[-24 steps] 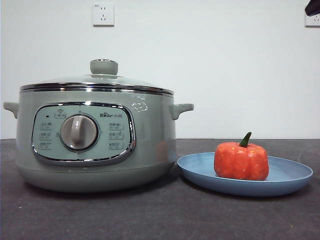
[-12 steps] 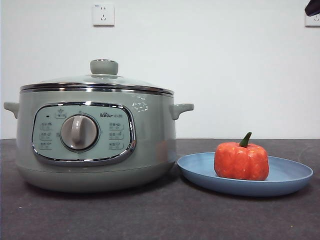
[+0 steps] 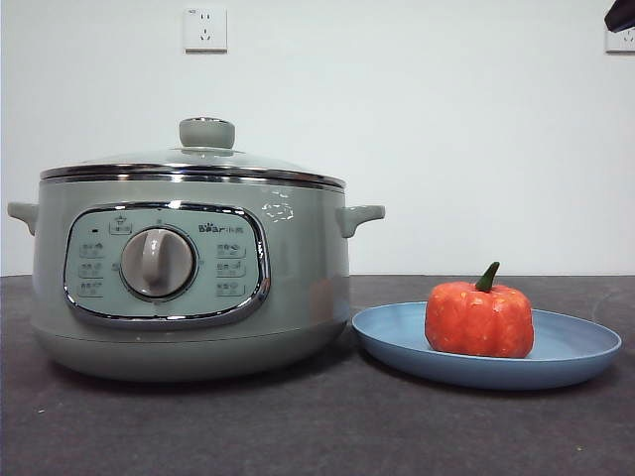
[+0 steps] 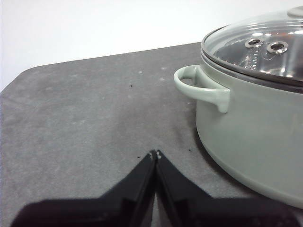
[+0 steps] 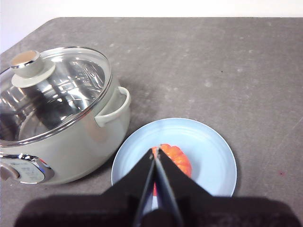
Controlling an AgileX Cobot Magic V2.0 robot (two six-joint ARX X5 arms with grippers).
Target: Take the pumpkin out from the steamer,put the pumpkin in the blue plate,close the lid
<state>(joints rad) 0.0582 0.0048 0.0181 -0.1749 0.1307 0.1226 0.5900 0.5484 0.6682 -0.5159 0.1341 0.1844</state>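
Orange pumpkin (image 3: 479, 319) on blue plate (image 3: 575, 353), lid (image 3: 193, 164) on steamer (image 3: 298, 297), both arms' fingers closed, empty.

Matte black wedge-shaped fingers (image 4: 142, 184)

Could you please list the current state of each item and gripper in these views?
lid: closed on the steamer.
steamer: upright, covered, nothing seen inside through the glass.
pumpkin: upright in the plate, stem up.
blue plate: flat on the table, holding the pumpkin.
left gripper: shut, empty, beside the steamer.
right gripper: shut, empty, above the plate.
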